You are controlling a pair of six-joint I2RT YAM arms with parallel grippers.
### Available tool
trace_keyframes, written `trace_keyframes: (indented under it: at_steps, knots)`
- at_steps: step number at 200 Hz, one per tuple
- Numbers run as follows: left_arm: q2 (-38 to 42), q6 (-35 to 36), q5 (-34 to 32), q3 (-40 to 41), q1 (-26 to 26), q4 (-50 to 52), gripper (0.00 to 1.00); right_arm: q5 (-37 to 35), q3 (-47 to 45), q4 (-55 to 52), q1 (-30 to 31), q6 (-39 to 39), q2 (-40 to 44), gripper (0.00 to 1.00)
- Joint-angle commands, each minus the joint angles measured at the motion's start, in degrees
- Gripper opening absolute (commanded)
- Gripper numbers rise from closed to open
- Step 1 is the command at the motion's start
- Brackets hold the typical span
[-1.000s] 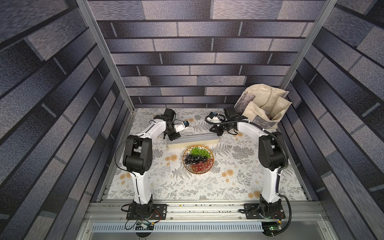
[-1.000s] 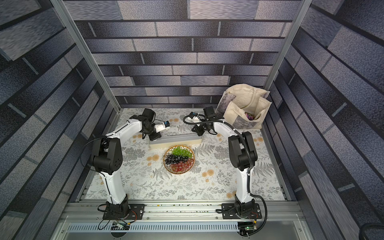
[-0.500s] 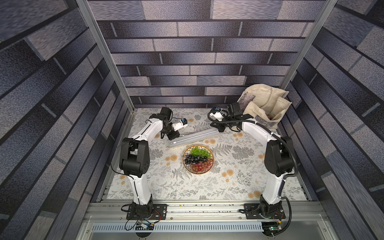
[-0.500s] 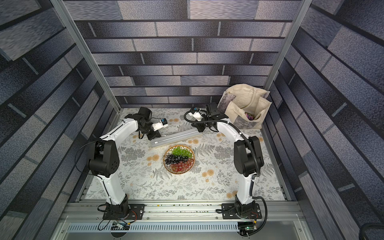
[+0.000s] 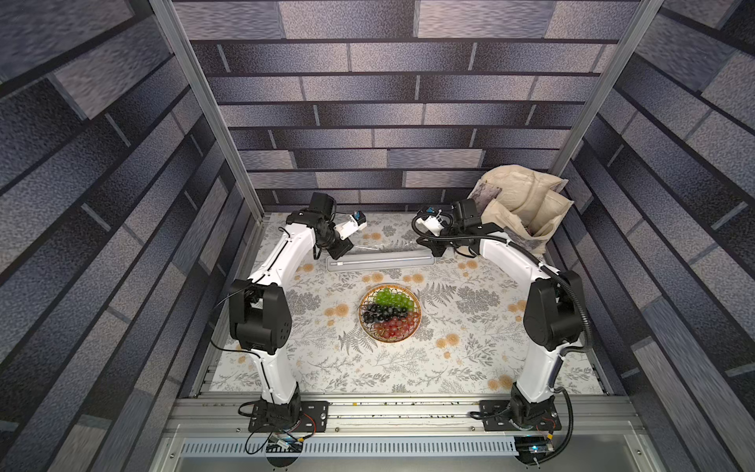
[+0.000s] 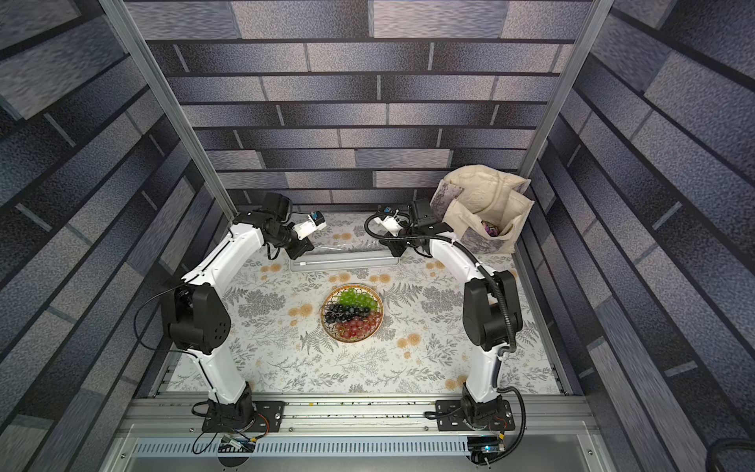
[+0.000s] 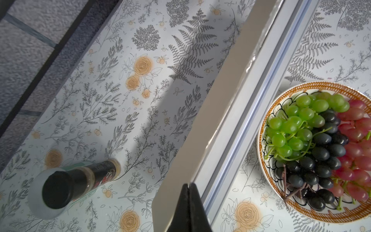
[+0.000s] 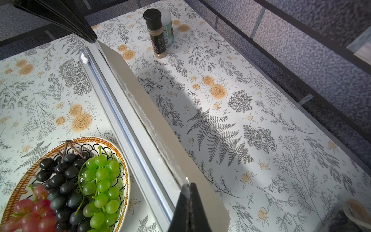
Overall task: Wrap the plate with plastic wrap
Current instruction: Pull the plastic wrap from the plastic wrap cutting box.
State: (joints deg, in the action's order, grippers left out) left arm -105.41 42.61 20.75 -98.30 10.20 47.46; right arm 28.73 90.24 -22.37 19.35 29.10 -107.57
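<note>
White arms (image 5: 286,255) both stretch toward your surface's (image 5: 470,359) far edge, left gripper (image 7: 188,186) and right gripper (image 8: 188,186) pinched shut at opposite ends of the box (image 5: 380,260). Crinkly clear plastic wrap (image 8: 166,158) lines its raised flap (image 8: 160,112); plate (image 5: 419,316) sits mid-surface, grapes (image 5: 390,314) bare.

You are holding both arms up from their bases near the lower edge in both top views, each one bending at the elbow and leaning in toward the upper middle. Your left arm (image 5: 286,255) is angling up and to the right, with the left gripper (image 5: 338,252) pointing downward. Your right arm (image 5: 510,257) is mirroring it, with the right gripper (image 5: 434,250) dipping opposite. In the wrist views, at bottom centre, the left gripper (image 7: 188,186) and right gripper (image 8: 188,185) are each pressing their jaws flat together.
</note>
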Motion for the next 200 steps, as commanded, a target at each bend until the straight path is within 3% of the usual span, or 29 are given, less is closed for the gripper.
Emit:
trace_keyframes:
  at_steps: [1, 83, 200]
  knots:
    - [3.45, -2.56, 0.11, -3.17, 0.55, 1.39, 0.0, -1.62, 2.4, 2.06, -0.54, -1.39, 3.89, 0.0]
    - [2.84, -5.46, -6.3, -9.99, 3.06, 2.51, 0.0, -6.36, 2.14, 2.86, -0.77, -3.12, 8.54, 0.0]
    - [2.49, -8.15, -6.33, -17.48, 5.04, 4.48, 0.0, -8.83, 2.35, 4.62, -0.95, -5.57, 12.13, 0.0]
